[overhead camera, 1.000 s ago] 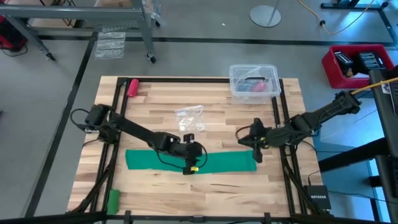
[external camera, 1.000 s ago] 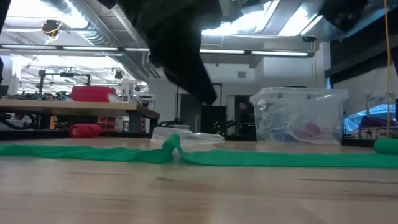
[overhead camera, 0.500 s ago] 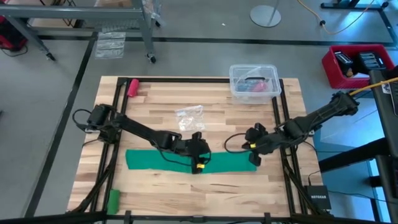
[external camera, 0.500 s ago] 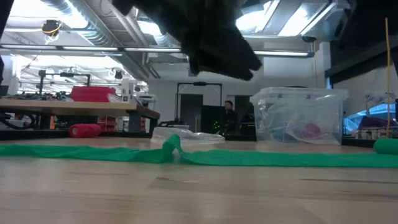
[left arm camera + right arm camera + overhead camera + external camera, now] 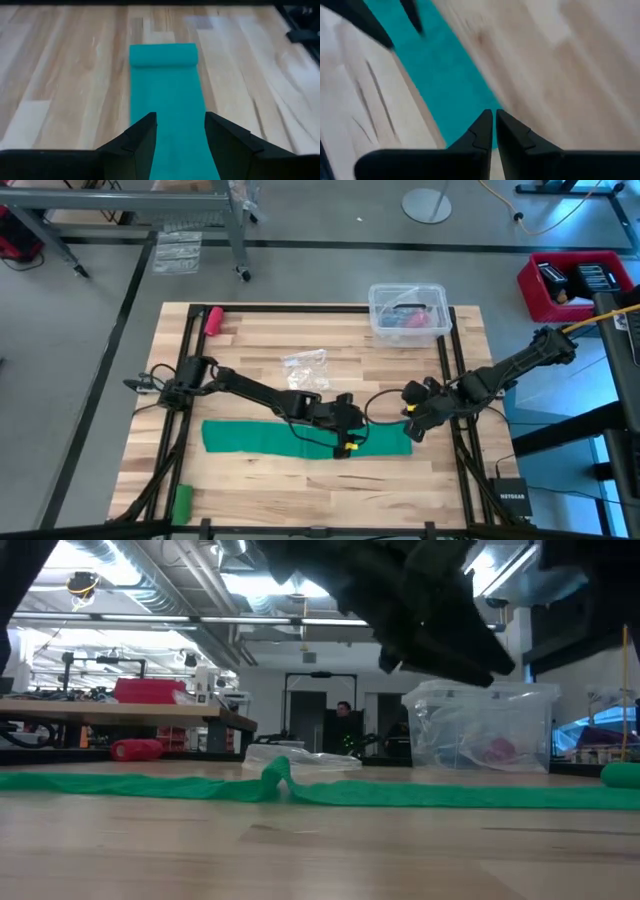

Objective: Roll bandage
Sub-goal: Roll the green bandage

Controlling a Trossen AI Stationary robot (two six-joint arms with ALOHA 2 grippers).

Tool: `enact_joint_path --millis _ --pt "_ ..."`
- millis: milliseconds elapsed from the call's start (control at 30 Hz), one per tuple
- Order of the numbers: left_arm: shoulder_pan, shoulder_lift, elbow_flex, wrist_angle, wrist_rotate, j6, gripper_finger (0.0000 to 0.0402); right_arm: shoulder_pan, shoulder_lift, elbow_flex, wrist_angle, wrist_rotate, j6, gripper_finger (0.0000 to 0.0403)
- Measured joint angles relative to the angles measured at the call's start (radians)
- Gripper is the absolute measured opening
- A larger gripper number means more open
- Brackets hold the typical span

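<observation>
Bandage [image 5: 300, 438] lies flat on the table [image 5: 250, 490], its started roll end ahead of my left gripper [image 5: 180, 135]. Left jaws spread, straddling the strip, probably lined up to reach that roll. Right gripper [image 5: 493, 131] pressed together, empty, over the strip's end.

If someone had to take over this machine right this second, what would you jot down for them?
Left end effector: open, hovering over the right part of the bandage, holding nothing.
Right end effector: shut, empty, at the strip's right end.
Bandage: lies flat across the front of the table; the wrist view shows a small rolled start at the far end.
Done: barely the first turn, if that.
Left: nearly all of the rolling.
</observation>
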Motion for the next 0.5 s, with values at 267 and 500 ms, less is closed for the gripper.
enact_joint_path --millis 267,500 --pt "-0.004 0.000 -0.001 -0.011 0.000 0.016 0.0159 0.071 0.039 -0.182 0.188 -0.158 0.287 0.0028" --pt "-0.017 -0.024 -0.001 -0.121 -0.001 0.036 0.0159 0.159 0.106 -0.236 0.273 -0.209 0.457 0.0028"
